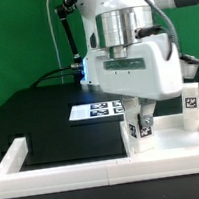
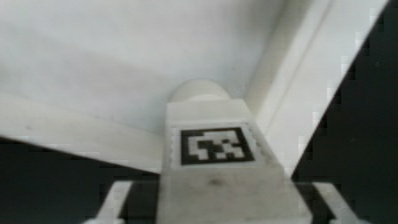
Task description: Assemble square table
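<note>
Clamped between the gripper [image 2: 210,195] fingers, the tagged leg block [image 2: 210,140] looks light, rigid and smooth, best pinched on its flat sides.

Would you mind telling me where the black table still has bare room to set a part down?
The broad black stretch between the marker board and the border wall's corner, on the exterior view's left. On the right it is crowded: gripper holding a leg block, and more white parts.
</note>
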`<state>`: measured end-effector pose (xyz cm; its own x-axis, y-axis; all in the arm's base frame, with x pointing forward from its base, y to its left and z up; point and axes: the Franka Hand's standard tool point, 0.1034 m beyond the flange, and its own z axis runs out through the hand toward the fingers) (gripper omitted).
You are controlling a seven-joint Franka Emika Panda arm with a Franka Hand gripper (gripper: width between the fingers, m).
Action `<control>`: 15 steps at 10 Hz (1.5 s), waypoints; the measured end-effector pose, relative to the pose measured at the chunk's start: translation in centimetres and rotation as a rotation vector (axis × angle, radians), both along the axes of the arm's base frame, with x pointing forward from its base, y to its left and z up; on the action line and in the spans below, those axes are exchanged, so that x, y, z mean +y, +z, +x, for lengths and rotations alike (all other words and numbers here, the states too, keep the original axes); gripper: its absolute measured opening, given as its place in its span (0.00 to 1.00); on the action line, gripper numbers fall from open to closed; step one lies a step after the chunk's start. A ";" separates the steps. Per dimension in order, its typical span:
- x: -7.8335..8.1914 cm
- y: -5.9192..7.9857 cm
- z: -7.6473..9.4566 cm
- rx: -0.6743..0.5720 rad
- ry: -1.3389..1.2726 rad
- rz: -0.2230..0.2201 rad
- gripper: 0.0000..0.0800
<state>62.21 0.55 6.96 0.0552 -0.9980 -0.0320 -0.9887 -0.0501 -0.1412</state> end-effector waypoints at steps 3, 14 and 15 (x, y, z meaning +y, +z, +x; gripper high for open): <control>0.2 -0.1 0.0 -0.008 -0.331 0.080 0.37; 1.4 0.7 0.9 -0.045 0.301 -0.064 0.81; 1.3 0.7 1.0 -0.045 0.404 -0.087 0.81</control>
